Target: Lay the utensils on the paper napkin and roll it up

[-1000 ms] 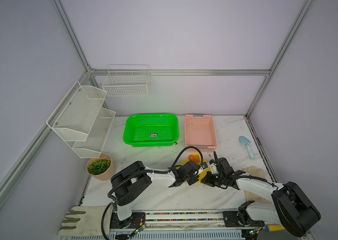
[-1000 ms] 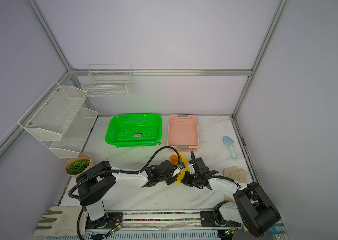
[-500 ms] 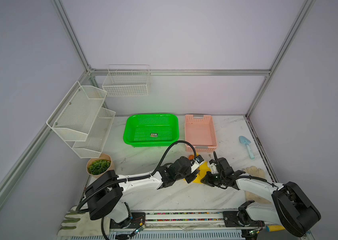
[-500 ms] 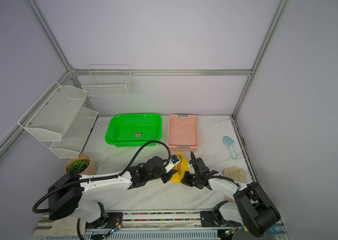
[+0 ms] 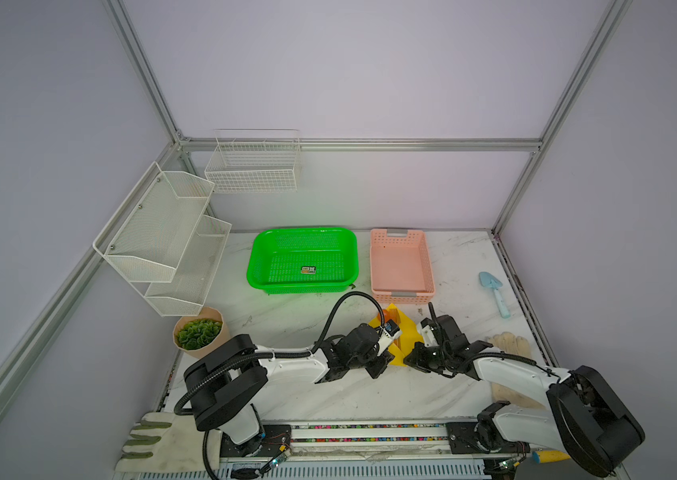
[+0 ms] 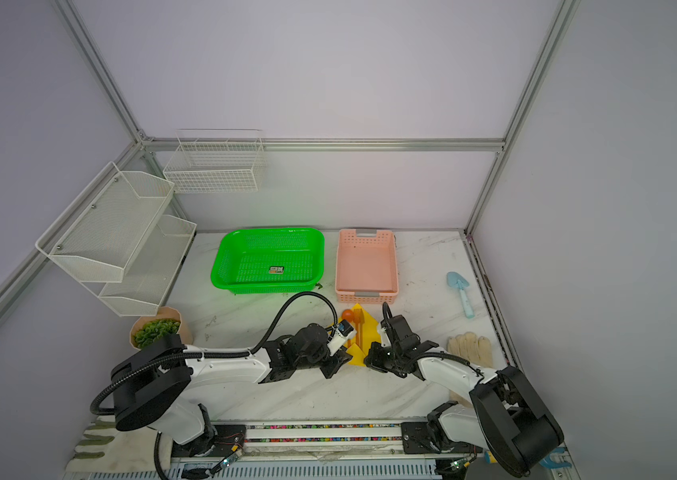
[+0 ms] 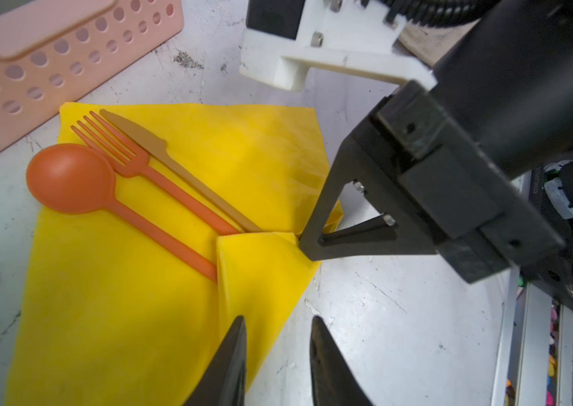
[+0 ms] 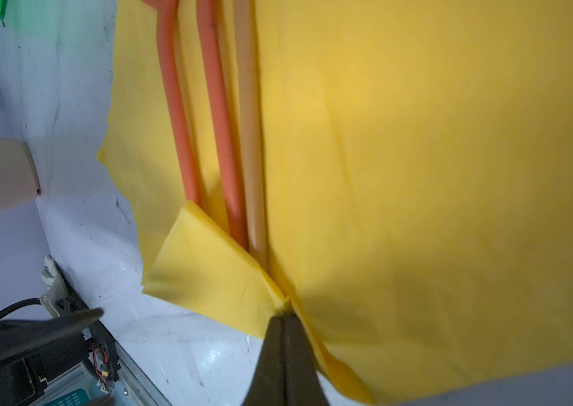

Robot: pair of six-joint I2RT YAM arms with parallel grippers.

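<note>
The yellow paper napkin (image 7: 119, 316) lies on the table in front of the pink basket, seen in both top views (image 5: 406, 332) (image 6: 363, 332). Three utensils lie side by side on it: the orange spoon (image 7: 70, 179), the orange fork (image 7: 126, 158) and the tan knife (image 7: 158, 151). Its near corner (image 7: 253, 263) is folded up over the handle ends. My right gripper (image 8: 286, 316) is shut on that fold. My left gripper (image 7: 278, 337) is open and holds nothing. One finger is over the napkin's edge and the other over bare table.
A pink basket (image 5: 403, 296) and a green basket (image 5: 302, 286) stand just behind the napkin. A potted plant (image 5: 198, 334) and white wire racks (image 5: 162, 232) are at the left. A light-blue trowel (image 5: 494, 291) and a glove (image 5: 509, 345) lie at the right. Another glove (image 5: 154, 440) lies front left.
The left arm has stretched out, but its gripper has hardly moved from the napkin's near edge beside the fold. The right gripper has stayed shut on the napkin's corner.
</note>
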